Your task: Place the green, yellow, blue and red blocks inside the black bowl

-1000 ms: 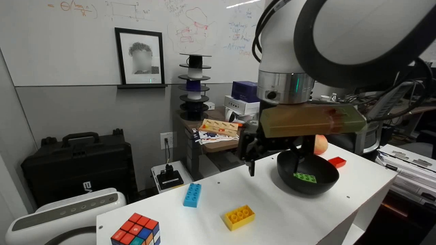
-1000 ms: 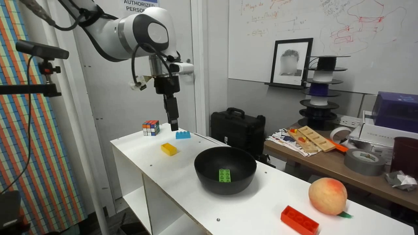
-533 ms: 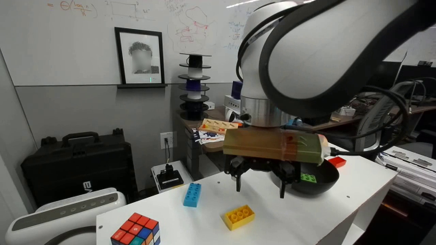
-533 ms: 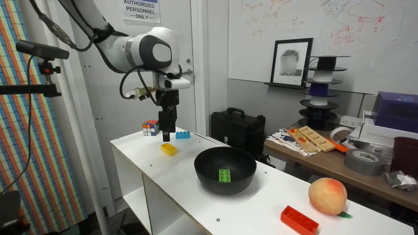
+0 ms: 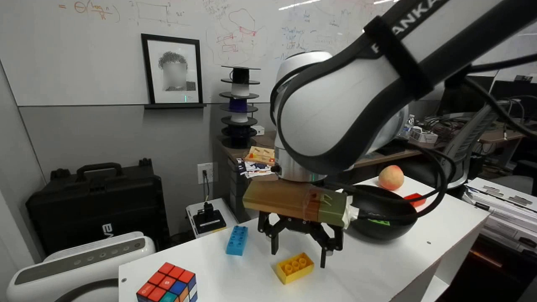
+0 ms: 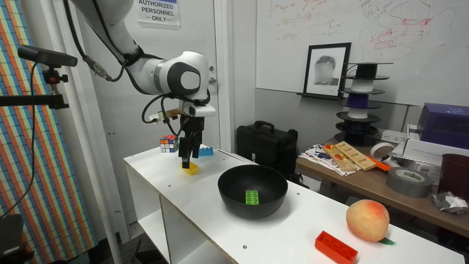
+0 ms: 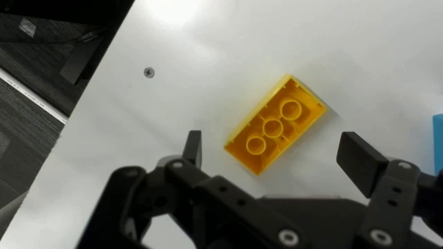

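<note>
My gripper [image 7: 273, 148] is open and empty, pointing down just above the yellow block [image 7: 273, 128]. The block lies hollow side up, turned diagonally, in front of and between the spread fingers, touching neither. In both exterior views the gripper [image 5: 298, 258] hangs low over the yellow block [image 6: 191, 169]. The light blue block [image 5: 237, 240] lies studs up beside it; its edge shows in the wrist view [image 7: 439, 138]. The green block [image 6: 252, 197] lies inside the black bowl [image 6: 253, 213]. The red block [image 6: 335, 249] lies hollow side up beyond the bowl.
A puzzle cube [image 5: 167, 285] stands near the end of the white surface [image 6: 205, 190]. A peach-like orange ball [image 6: 367, 220] sits near the red block. The surface's edge shows at left in the wrist view. A brown desk [image 6: 315, 165] holds assorted items.
The open gripper has come down to just above the yellow block, moving left and down in an exterior view. The blocks, bowl, cube and ball have not moved.
</note>
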Available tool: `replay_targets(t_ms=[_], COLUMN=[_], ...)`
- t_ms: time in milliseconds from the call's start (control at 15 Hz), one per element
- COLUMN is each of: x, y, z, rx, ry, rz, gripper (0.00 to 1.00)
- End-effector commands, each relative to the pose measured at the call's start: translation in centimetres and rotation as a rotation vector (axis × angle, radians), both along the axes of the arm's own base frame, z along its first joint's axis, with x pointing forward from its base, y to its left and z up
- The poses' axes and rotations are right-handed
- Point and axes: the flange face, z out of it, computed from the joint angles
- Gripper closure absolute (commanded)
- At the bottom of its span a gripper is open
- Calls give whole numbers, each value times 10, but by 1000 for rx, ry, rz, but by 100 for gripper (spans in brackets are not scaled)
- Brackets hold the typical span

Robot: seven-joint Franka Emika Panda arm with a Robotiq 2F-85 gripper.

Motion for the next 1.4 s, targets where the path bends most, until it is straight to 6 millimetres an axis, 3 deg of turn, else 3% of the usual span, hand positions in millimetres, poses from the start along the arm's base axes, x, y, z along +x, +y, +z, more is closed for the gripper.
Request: replay_targets(t_ms=[0,200,267,333,533,867,1000,1333], x=[14,17,18,20,23,22,18,6], y=[17,21,23,24,25,7,-13,-101], z=[-18,-32,-33,-33,-20,10,29,78], rx=[4,2,13,11,7,0,-14,12], ry=[19,39,45,41,24,-17,-48,-96], rz=[-40,-52,-52,-51,-38,-19,-16,-99], gripper=[0,0,25,26,50,89,89,89])
